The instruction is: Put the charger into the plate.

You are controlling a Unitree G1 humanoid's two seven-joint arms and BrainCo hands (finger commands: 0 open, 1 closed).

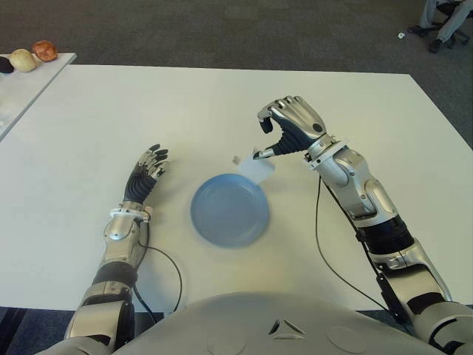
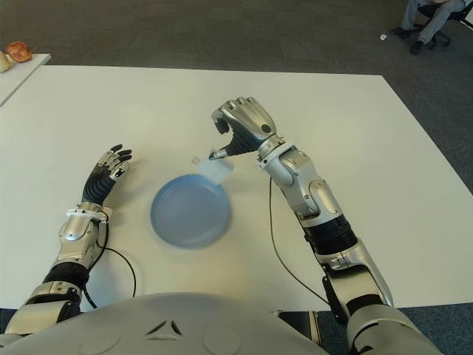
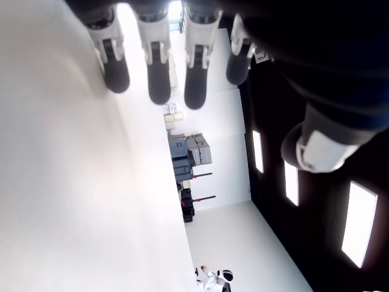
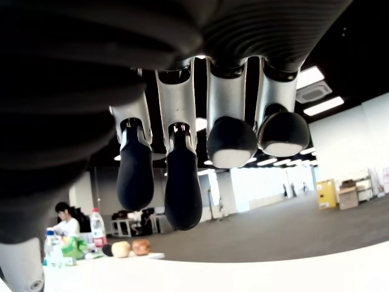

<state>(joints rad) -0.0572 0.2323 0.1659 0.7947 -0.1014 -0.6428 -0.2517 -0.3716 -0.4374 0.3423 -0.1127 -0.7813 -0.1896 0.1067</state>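
The charger (image 1: 256,169), a small white block, shows blurred at the far right rim of the round blue plate (image 1: 222,218) in the middle of the table. My right hand (image 1: 270,140) hovers just above it with the thumb pointing down at it. In the right wrist view its fingers (image 4: 182,182) hang loosely with nothing between them. I cannot tell whether the thumb tip still touches the charger. My left hand (image 1: 148,168) shows to the left of the plate with its fingers (image 3: 152,67) stretched out over the white table (image 1: 148,103).
A second table at the far left carries a few round food items (image 1: 33,53). A seated person's legs (image 1: 443,22) show at the far right on the grey carpet. A black cable (image 1: 325,251) trails from my right arm across the table.
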